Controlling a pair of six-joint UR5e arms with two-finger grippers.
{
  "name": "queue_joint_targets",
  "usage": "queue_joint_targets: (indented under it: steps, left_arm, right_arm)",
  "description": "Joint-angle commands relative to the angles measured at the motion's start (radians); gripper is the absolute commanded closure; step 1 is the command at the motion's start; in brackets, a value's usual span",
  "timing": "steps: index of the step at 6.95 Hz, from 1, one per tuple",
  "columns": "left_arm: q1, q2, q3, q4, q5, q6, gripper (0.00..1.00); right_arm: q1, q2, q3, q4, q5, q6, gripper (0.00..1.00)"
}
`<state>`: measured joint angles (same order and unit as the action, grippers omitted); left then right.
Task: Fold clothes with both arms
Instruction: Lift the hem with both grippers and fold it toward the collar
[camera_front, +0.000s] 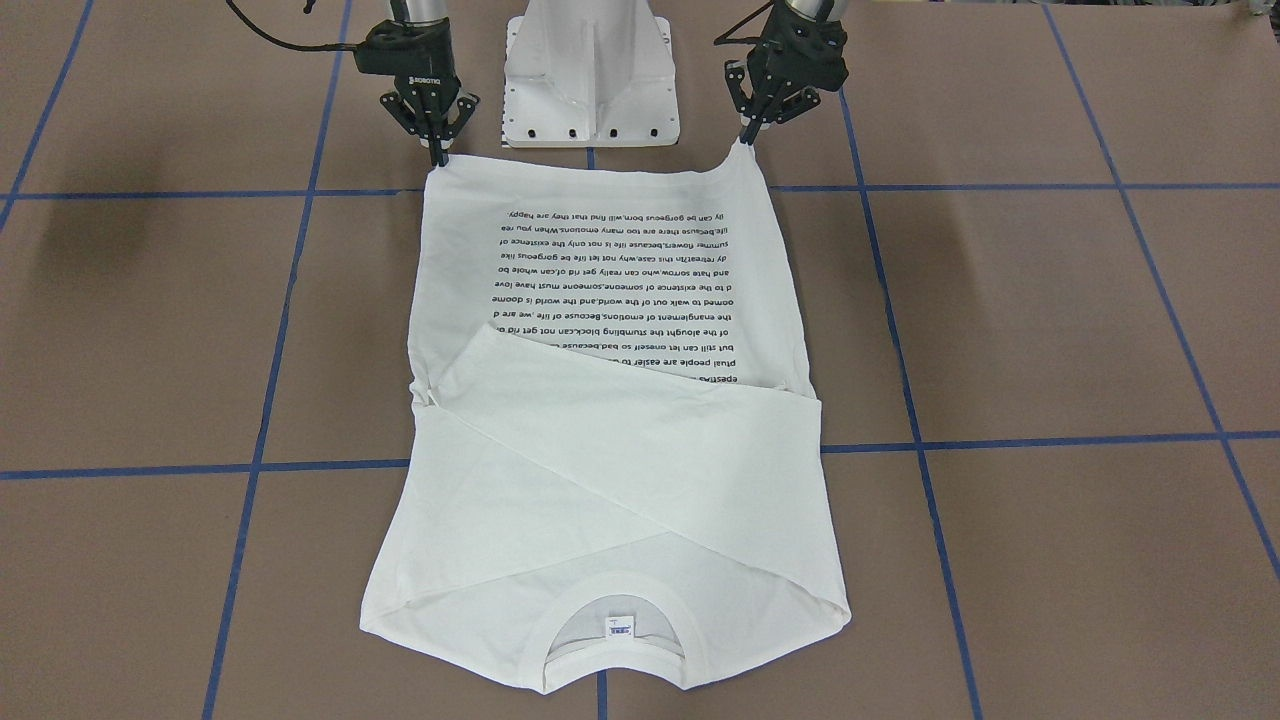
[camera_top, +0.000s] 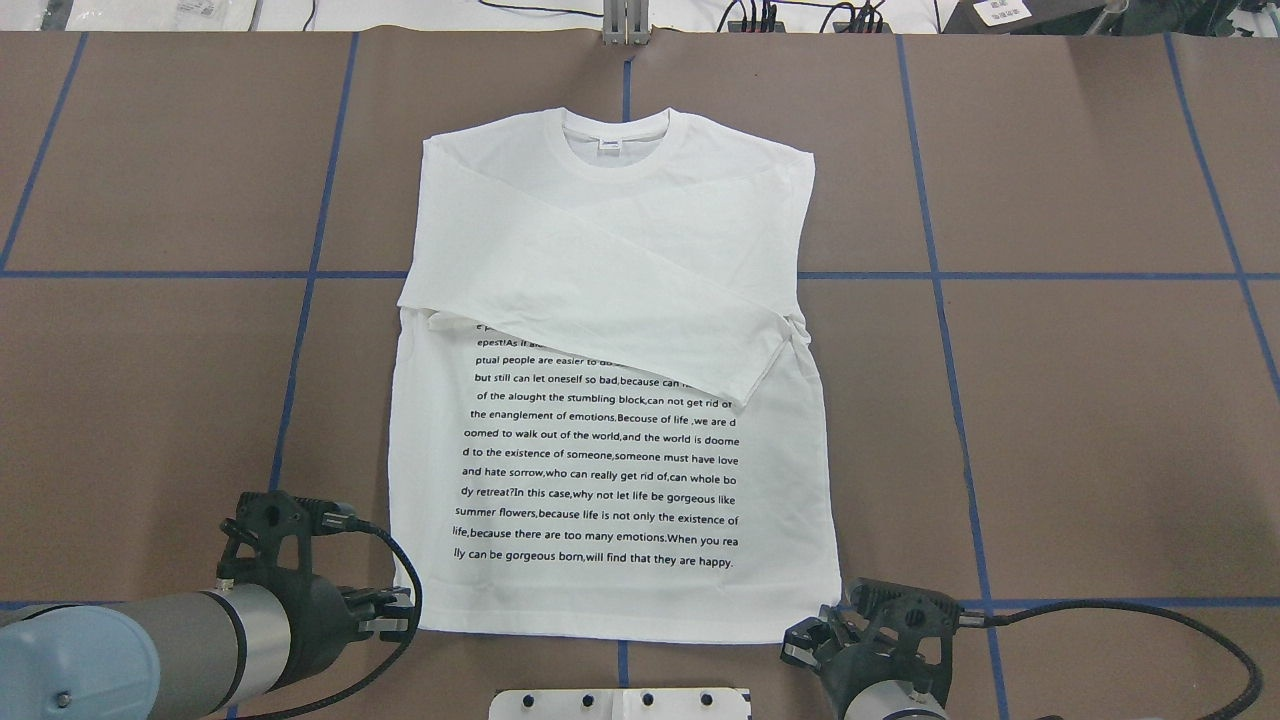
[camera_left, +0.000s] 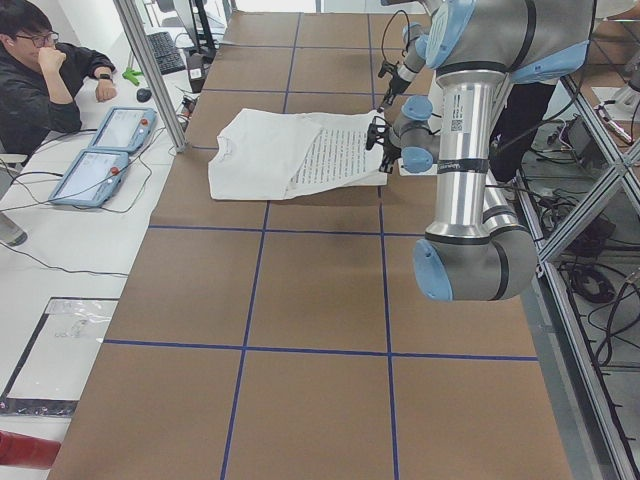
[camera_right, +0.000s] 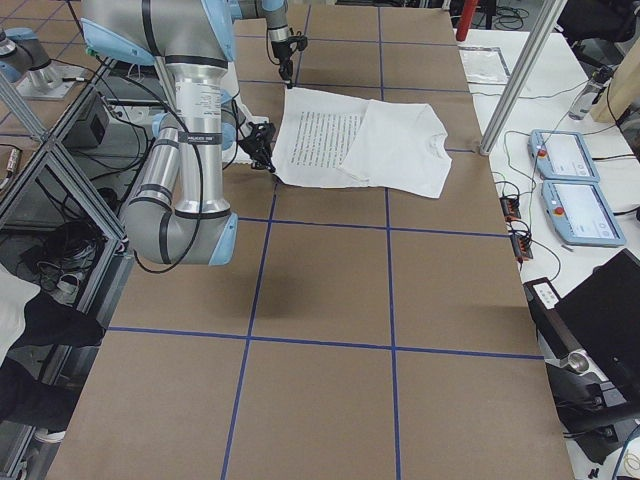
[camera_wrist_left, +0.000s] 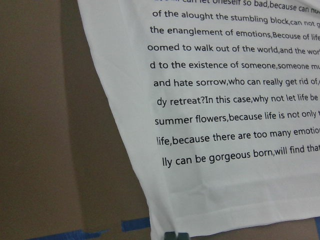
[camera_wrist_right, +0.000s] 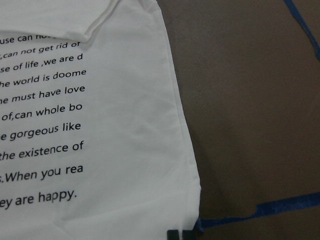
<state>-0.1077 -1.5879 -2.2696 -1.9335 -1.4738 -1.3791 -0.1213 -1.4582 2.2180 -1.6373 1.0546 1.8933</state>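
The left gripper (camera_front: 752, 132) pinches the hem corner of the shirt (camera_front: 610, 420) on its own side, fingers pressed together on the cloth, which rises into a small peak there. The right gripper (camera_front: 436, 148) does the same at the other hem corner, fingers closed on the fabric and pointing down at a slant. Between the two the hem runs nearly straight, just in front of the white base (camera_front: 590, 75). From there the shirt lies flat on the brown table (camera_front: 1050, 330), print up, collar (camera_front: 615, 600) at the far edge from the robot. Both sleeves are folded across the chest, overlapping in a cross and covering the top lines of text. The side edges run fairly straight. Bare tabletop crossed by blue tape lines (camera_front: 1000, 440) lies on both sides of the shirt and beyond the collar. In the left side view a seated person (camera_left: 40, 80) is beyond the far table edge.
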Motion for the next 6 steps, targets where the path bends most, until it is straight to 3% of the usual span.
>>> queue_joint_targets:
  steps: [1,3,5,6]
  left_arm:
    - [-0.027,-0.003,-0.106,0.078,-0.093,0.005,1.00]
    - [-0.084,-0.047,-0.416,0.411,-0.207,0.003,1.00]
    - [-0.200,-0.333,-0.423,0.717,-0.304,0.049,1.00]
    - [-0.248,-0.402,-0.344,0.741,-0.303,0.146,1.00]
  right_arm:
    - [0.017,-0.004,0.204,-0.205,0.068,-0.002,1.00]
    - [0.005,0.031,0.496,-0.501,0.148,0.000,1.00]
    - [0.128,0.193,0.490,-0.645,0.272,-0.054,1.00]
    - [0.187,0.258,0.455,-0.654,0.275,-0.174,1.00]
